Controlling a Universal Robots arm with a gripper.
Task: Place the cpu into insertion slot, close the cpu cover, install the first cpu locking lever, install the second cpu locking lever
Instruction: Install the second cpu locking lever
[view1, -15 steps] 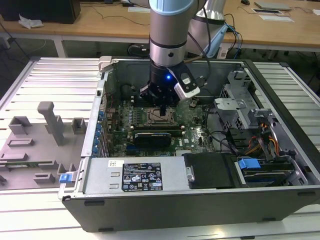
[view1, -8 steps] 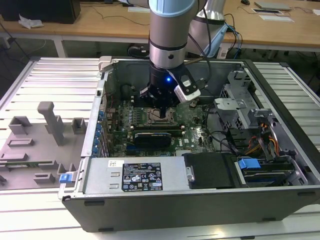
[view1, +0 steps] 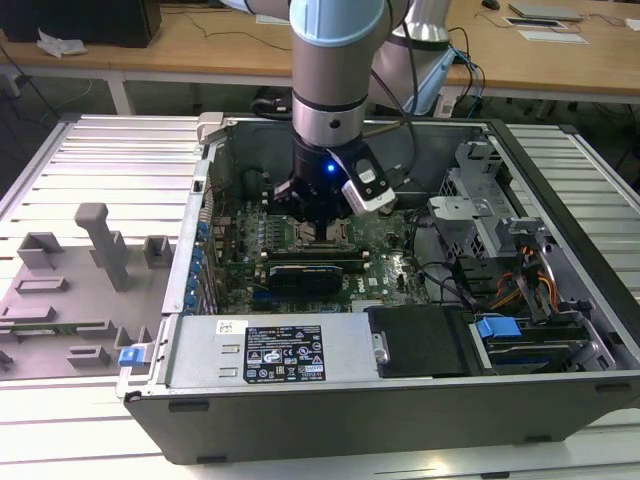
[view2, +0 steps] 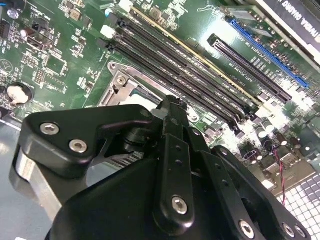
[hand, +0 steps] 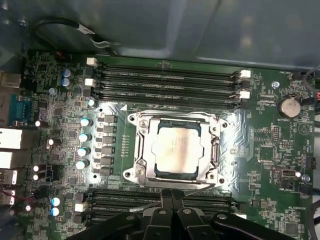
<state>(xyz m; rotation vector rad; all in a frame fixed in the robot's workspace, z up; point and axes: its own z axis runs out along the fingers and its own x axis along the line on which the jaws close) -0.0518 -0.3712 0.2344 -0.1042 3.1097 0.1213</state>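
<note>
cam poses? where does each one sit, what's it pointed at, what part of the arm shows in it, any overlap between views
Exterior view: off the arm, above the open computer case, looking down; the arm descends onto the motherboard.
First wrist view: on the arm, facing straight down at the cpu seated under the cpu cover; gripper at the frame's edge.
Second wrist view: on the arm, oblique across the gripper.
Shared: both wrist views show the memory slots.

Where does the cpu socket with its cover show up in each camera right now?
Exterior view: cpu cover sits directly beneath the gripper, mid-motherboard.
First wrist view: cover frame at centre, lying flat around the cpu.
Second wrist view: a corner peeks beyond the gripper body.
Shared landmark: the memory slots beside the socket.
</note>
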